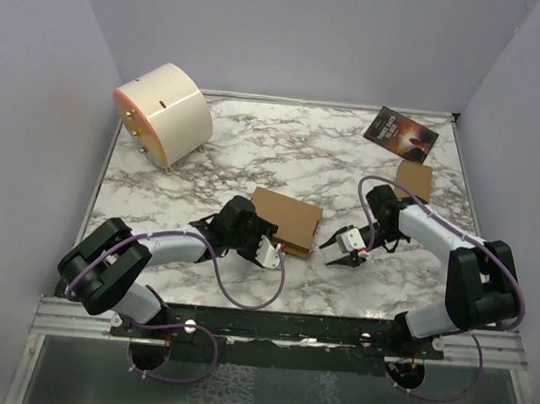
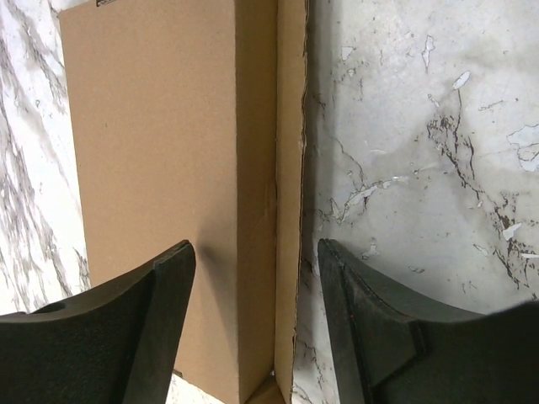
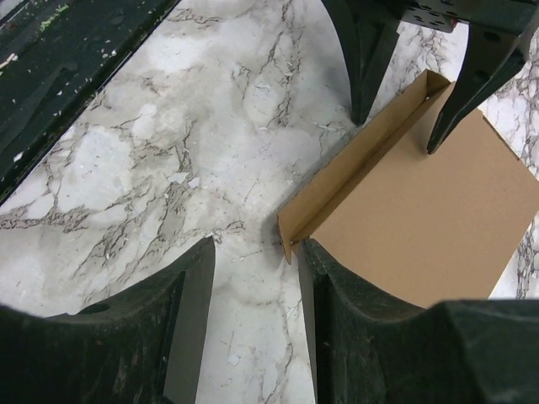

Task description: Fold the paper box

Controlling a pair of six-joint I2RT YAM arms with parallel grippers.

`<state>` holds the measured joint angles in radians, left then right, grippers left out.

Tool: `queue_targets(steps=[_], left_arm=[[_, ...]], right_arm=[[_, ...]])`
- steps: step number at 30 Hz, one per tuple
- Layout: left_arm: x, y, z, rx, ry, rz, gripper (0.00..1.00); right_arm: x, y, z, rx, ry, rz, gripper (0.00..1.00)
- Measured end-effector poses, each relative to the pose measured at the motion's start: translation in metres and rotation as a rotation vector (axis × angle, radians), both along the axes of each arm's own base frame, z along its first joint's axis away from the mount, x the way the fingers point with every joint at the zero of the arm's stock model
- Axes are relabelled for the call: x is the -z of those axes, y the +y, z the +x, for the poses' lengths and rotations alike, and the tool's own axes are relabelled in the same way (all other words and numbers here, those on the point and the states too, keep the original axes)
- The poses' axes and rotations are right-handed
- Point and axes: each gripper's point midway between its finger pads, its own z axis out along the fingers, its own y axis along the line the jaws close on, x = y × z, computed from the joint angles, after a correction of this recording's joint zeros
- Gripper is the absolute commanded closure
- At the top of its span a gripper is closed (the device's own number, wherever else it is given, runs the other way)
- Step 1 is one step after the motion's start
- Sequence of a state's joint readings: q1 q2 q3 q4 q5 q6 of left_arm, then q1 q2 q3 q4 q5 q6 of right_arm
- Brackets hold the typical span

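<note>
Lying flat at the middle of the marble table, the paper box had one long flap standing upright along its edge nearest the arms. The left gripper straddled that flap with jaws apart, one finger over the panel and one over the table, neither visibly pressing it. The right gripper hung unclenched and empty just beside the flap's end corner

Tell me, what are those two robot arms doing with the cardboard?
They are folding the paper box on the marble table. The left fingers stand open on either side of its raised side flap, not squeezing it. The right fingers hover open beside the flap's corner, holding nothing.
</note>
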<state>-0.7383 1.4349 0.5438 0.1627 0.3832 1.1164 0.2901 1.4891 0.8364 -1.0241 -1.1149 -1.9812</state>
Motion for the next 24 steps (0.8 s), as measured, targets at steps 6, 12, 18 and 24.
queue_targets(steps=[6, 12, 18, 24], left_arm=[[0.003, 0.001, -0.001, 0.001, 0.011, 0.010, 0.47], [0.003, 0.001, -0.001, 0.001, 0.011, 0.011, 0.47], [0.002, 0.000, 0.000, -0.001, 0.013, 0.011, 0.50], [0.001, 0.000, 0.002, -0.005, 0.015, 0.007, 0.54]], right_arm=[[0.001, 0.003, -0.004, -0.021, -0.025, 0.002, 0.57], [0.005, 0.009, -0.007, -0.060, -0.062, -0.019, 0.57], [0.015, 0.012, -0.010, -0.101, -0.126, -0.056, 0.57], [0.027, 0.012, -0.009, -0.143, -0.216, -0.092, 0.60]])
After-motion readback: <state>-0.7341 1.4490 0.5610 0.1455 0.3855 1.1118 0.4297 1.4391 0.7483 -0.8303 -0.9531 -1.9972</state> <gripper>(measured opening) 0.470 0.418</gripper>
